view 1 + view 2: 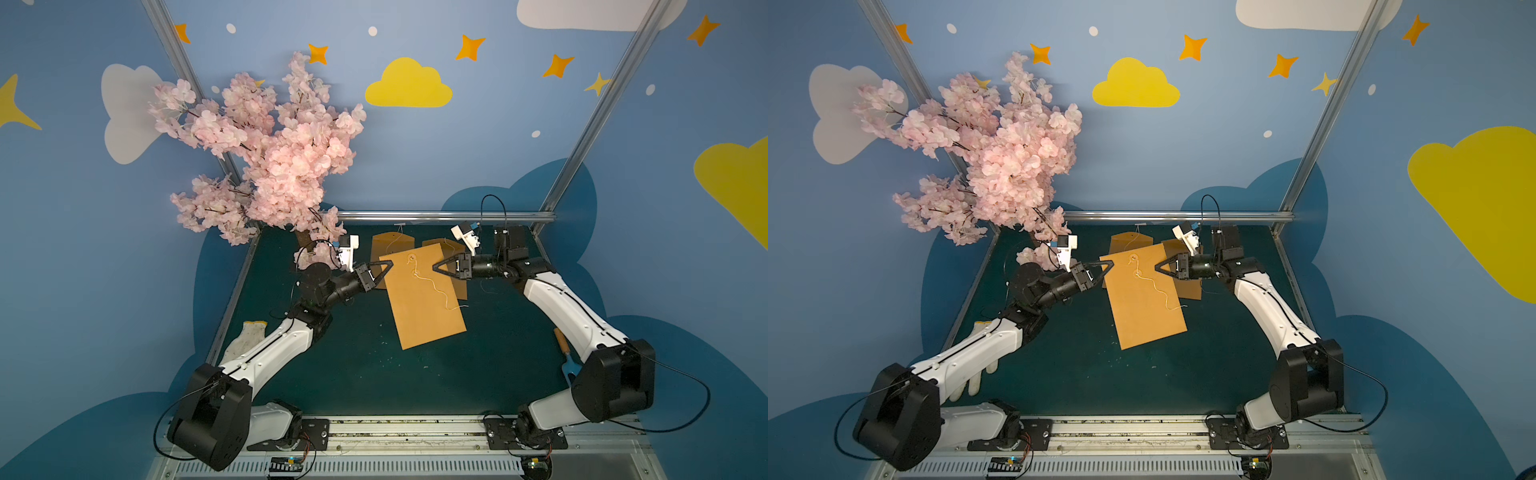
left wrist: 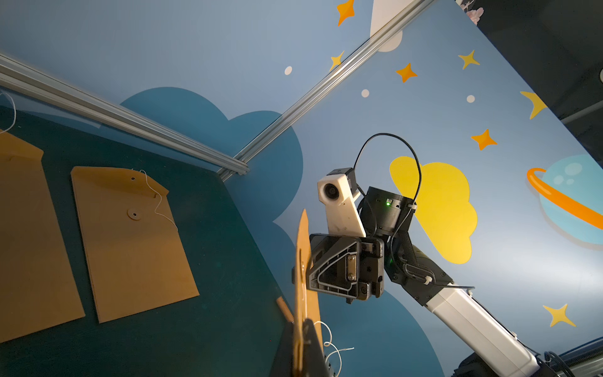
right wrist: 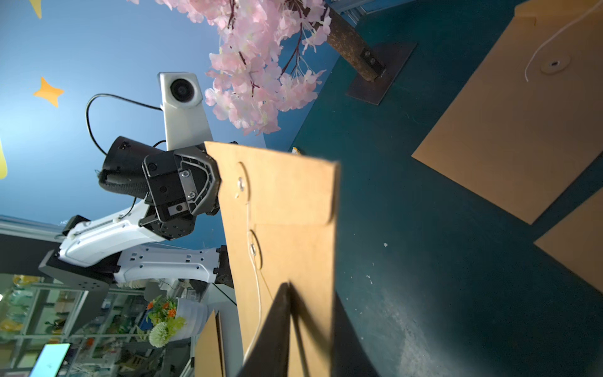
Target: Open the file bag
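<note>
Left fingers point(image 3: 195, 178) and right fingers point(image 2: 326, 243) each pinch a side edge of the brown file bag point(image 1: 424, 307), holding it above the green worktop point(image 1: 353, 365), its string point(image 1: 437, 291) trailing loose

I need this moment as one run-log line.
file bag: held up, flap down | left gripper: shut on it | right gripper: shut on it | string: loose

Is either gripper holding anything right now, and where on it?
Both hold the file bag: the left gripper pinches one long edge near the flap end, the right gripper the opposite edge, level with it.
</note>
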